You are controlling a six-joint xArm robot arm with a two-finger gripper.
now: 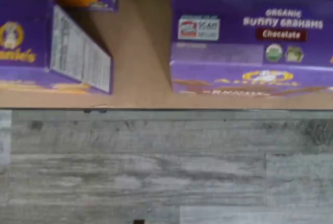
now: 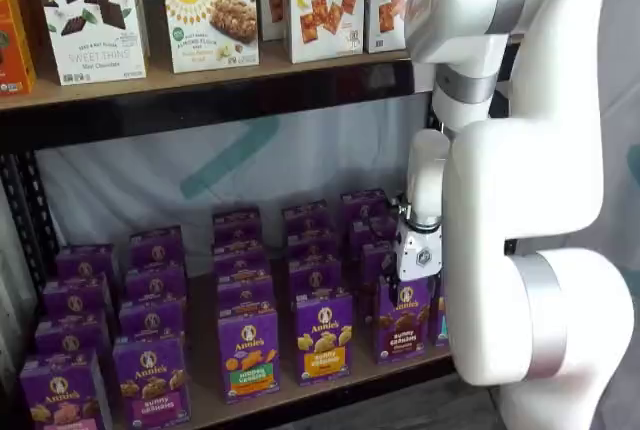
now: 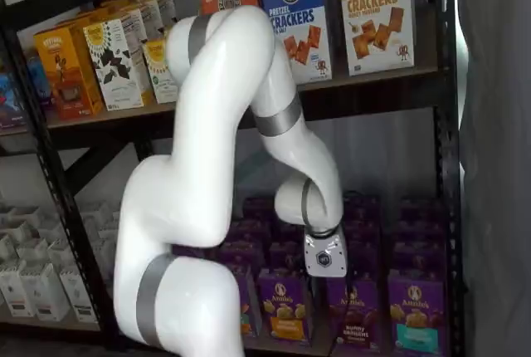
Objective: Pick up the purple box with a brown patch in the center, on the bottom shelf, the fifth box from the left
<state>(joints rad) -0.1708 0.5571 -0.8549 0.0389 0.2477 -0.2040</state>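
The purple box (image 2: 403, 318) stands at the front of the bottom shelf (image 2: 205, 402), with brown cookies on its front and "Bunny Grahams" lettering. In the wrist view its top (image 1: 250, 36) reads "Organic Bunny Grahams Chocolate" and it rests on the wooden board (image 1: 140, 52). My gripper (image 2: 416, 275) hangs just above and slightly in front of this box, in both shelf views (image 3: 325, 267). Only its white body shows plainly and the fingers are hard to make out. Nothing is held, and the jaws stand open. The box (image 3: 358, 314) is upright, untouched.
Neighbouring purple cartons: one with a yellow patch (image 2: 323, 335) to the left, one with a teal patch (image 3: 415, 311) to the right, and more rows behind. Another purple carton (image 1: 52, 47) shows in the wrist view. Cracker boxes (image 2: 325, 0) fill the higher board. A black rack post (image 3: 444, 166) stands at the right. Grey plank floor (image 1: 156, 166) lies below.
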